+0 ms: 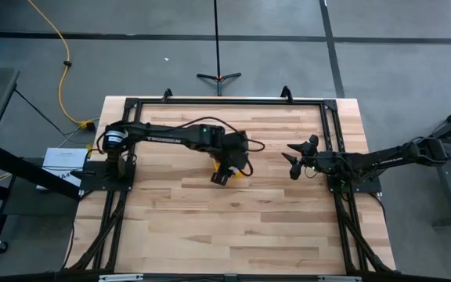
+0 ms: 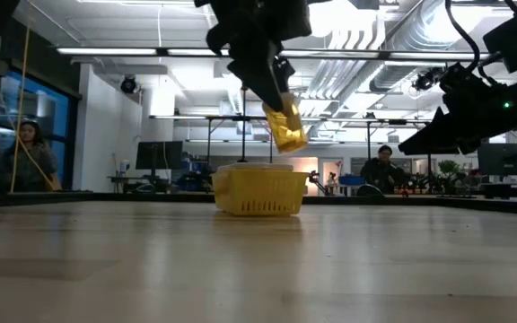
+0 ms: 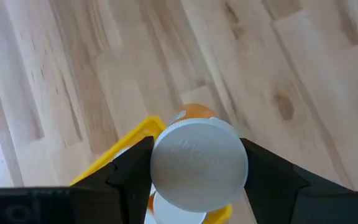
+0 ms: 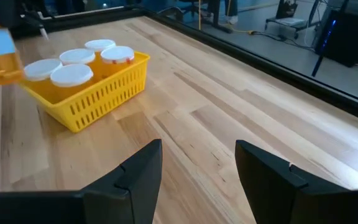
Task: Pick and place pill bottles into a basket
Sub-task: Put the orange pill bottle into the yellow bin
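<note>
My left gripper point(image 1: 224, 171) is shut on a pill bottle point(image 2: 285, 126) with a white cap and orange body, held in the air above the yellow basket point(image 2: 258, 193) at the table's middle. In the left wrist view the cap point(image 3: 197, 165) fills the gap between my fingers, with the basket's rim point(image 3: 129, 140) below it. The basket point(image 4: 95, 87) holds several white-capped bottles point(image 4: 73, 73) standing upright. My right gripper point(image 4: 197, 168) is open and empty to the right of the basket, also seen in the high view point(image 1: 294, 160). My left gripper pinches the bottle at its cap end point(image 3: 166, 168) between its two fingers point(image 3: 129, 171), one on each side. The fingers come from above, slanting down. The bottle hangs tilted below them, its orange body point(image 2: 287, 133) clear of the basket.
The table is bare wood point(image 1: 233, 227) around the basket, inside a black frame point(image 1: 331, 125). Beyond the far edge, people point(image 2: 30, 152) sit in the room.
</note>
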